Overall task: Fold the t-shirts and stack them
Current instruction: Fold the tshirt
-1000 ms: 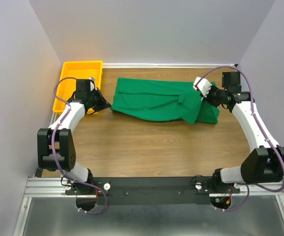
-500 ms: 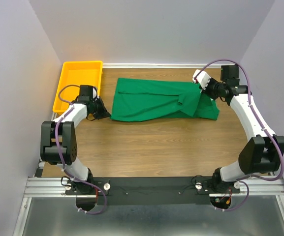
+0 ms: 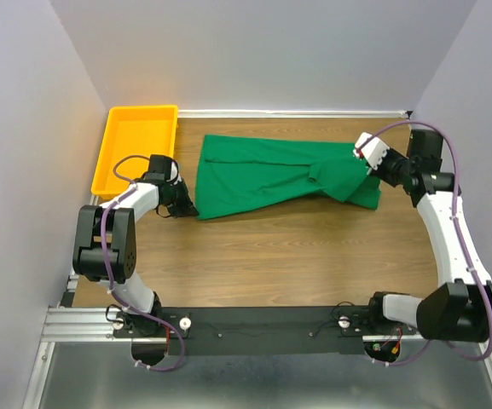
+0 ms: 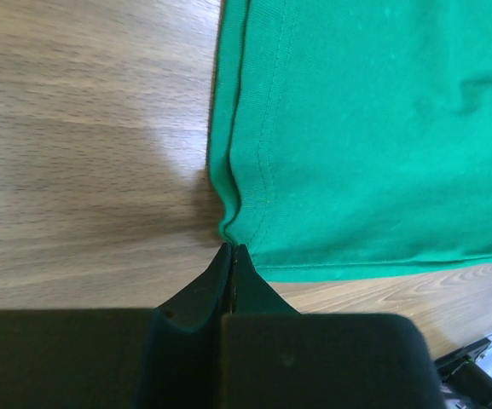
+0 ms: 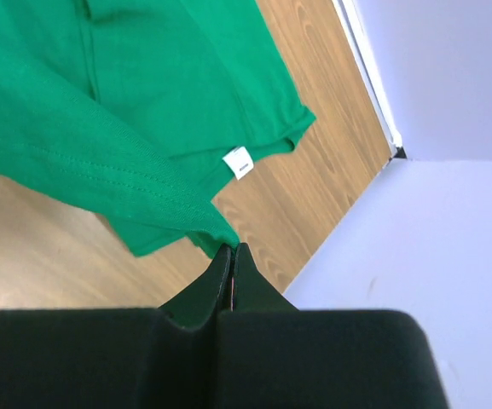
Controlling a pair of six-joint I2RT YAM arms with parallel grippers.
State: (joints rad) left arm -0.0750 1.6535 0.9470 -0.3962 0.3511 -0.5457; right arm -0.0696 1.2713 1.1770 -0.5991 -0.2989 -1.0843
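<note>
- A dark-green short-sleeved cotton t-shirt (image 3: 271,175) lies spread left to right across the far half of the brown wood-grain surface (image 3: 271,264).
- Its far edge runs near the back wall, with a narrow strip of wood between them.
- Its right end is close to the right-hand wall.
- Between the shirt's near hem and the arm bases there is a broad band of open wood.
- The left claw (image 4: 231,252) is closed, its tips pinching the shirt's near-left hem corner. In the wrist view the stitched hem runs straight down into them, though how much cloth sits between the tips is hard to make out.
- From above, the left claw (image 3: 188,207) sits low on the surface, between the tray and the shirt.
- The right claw (image 5: 233,249) is closed on a corner of cloth at the shirt's right end, with the small white neck label (image 5: 239,164) just beyond its tips.
- From above, the right claw (image 3: 365,167) is over that right end.
- A yellow rectangular plastic tray (image 3: 135,149) stands in the far-left corner, apart from the shirt. Its inside shows plain yellow floor.
</note>
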